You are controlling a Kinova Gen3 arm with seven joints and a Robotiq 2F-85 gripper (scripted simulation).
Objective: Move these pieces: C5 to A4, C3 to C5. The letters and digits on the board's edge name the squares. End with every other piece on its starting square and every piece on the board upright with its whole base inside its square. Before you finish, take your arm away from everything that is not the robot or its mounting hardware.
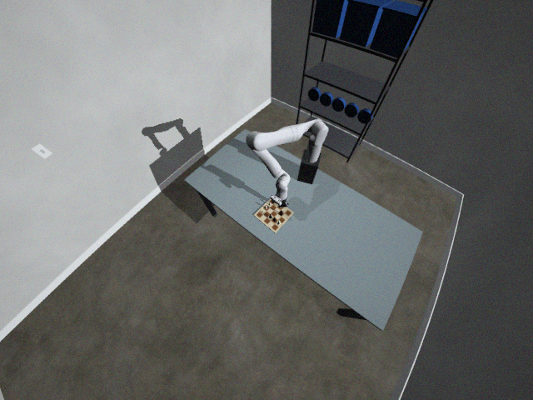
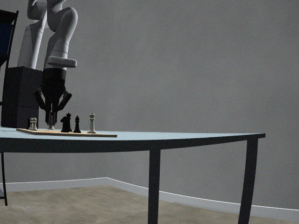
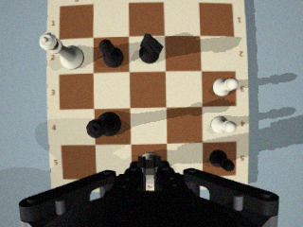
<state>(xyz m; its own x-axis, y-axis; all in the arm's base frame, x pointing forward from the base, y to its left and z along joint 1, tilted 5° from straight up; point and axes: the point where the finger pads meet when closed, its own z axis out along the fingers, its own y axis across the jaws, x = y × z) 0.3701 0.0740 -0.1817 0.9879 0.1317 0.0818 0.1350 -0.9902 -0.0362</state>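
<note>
My gripper [image 1: 281, 205] [image 2: 51, 120] [image 3: 150, 165] is shut on a white piece [image 2: 51, 127] [image 3: 149, 155] over C5 of the chessboard [image 1: 275, 227] [image 2: 106, 135] [image 3: 53, 76]. The piece looks upright, its base at or just above board level; the fingers hide most of it, so its exact placing and contact cannot be told. C3 is empty. A white pawn [image 3: 220, 124] stands upright on A4.
A white pawn [image 3: 222, 87] stands on A3, a black pawn [image 3: 219, 159] on A5. A tall black piece [image 3: 110, 124] stands on D4, a black knight [image 3: 150, 51] on C2, a black piece [image 3: 113, 56] on D2, a white king [image 2: 91, 124] [image 3: 71, 57] on E2.
</note>
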